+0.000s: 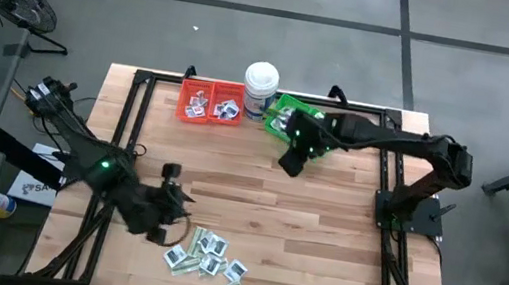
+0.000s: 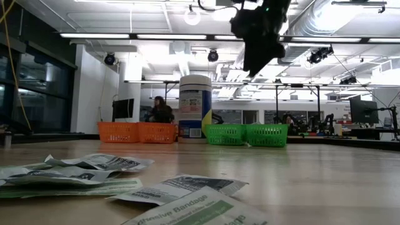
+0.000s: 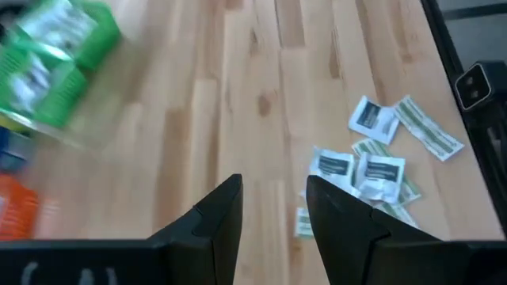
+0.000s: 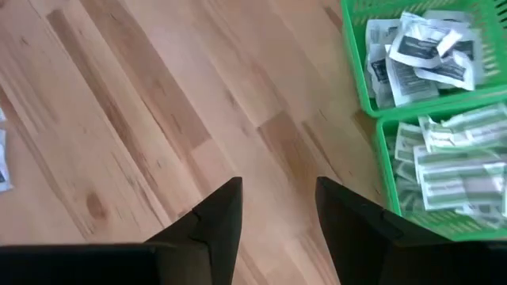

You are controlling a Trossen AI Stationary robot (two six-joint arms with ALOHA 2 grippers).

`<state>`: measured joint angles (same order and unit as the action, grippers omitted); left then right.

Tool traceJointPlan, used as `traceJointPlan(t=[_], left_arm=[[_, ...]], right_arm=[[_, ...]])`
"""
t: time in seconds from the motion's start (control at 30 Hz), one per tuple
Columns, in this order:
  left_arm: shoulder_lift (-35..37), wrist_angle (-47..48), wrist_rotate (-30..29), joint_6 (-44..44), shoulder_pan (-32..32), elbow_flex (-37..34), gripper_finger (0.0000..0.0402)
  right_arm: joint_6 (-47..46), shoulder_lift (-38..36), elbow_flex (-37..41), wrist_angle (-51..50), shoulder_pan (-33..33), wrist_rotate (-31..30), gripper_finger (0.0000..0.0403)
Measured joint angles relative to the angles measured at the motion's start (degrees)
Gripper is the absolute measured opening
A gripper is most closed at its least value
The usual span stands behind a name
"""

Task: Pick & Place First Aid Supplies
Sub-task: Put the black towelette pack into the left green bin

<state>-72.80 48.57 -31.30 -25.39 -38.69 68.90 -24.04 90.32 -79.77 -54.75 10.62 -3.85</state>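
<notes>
Two grippers are seen parted and empty; the left gripper [image 1: 185,215] is held just beside the packet pile [image 1: 207,255]; the right gripper [image 1: 290,162], apparently raised, is well apart.

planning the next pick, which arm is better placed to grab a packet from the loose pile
Left. Its gripper hangs with jaws open beside the pile of packets; the right gripper, also empty, sits far off by the green bin.

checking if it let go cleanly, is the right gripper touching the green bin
Apart. In the right wrist view the right gripper has open, empty fingers over bare wood, with a clear gap to the green bin.
</notes>
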Motion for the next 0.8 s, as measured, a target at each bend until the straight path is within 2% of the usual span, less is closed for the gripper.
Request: traceJointPlan(t=[0.3, 0.47, 0.6, 0.8], left_arm=[[-7.1, -7.2, 18.7, -0.3, 8.2, -0.1, 0.0137], [-9.4, -20.5, 30.8, 1.3, 10.6, -6.1, 0.0137], [-9.5, -28.9, 33.7, -4.6, 11.8, -13.0, 0.0137], [-9.6, -41.1, 34.3, -18.0, 12.2, -21.7, 0.0137]], right_arm=[[-9.6, -3.1, 0.0, -3.0, -9.8, -9.0, 0.0154], [-13.8, -4.9, 0.0, -5.7, -14.3, -13.2, 0.0154], [-15.1, -6.1, 0.0, -7.3, -17.6, -15.3, 0.0154], [-15.0, -7.2, 0.0, -7.4, -21.1, -17.9, 0.0154]])
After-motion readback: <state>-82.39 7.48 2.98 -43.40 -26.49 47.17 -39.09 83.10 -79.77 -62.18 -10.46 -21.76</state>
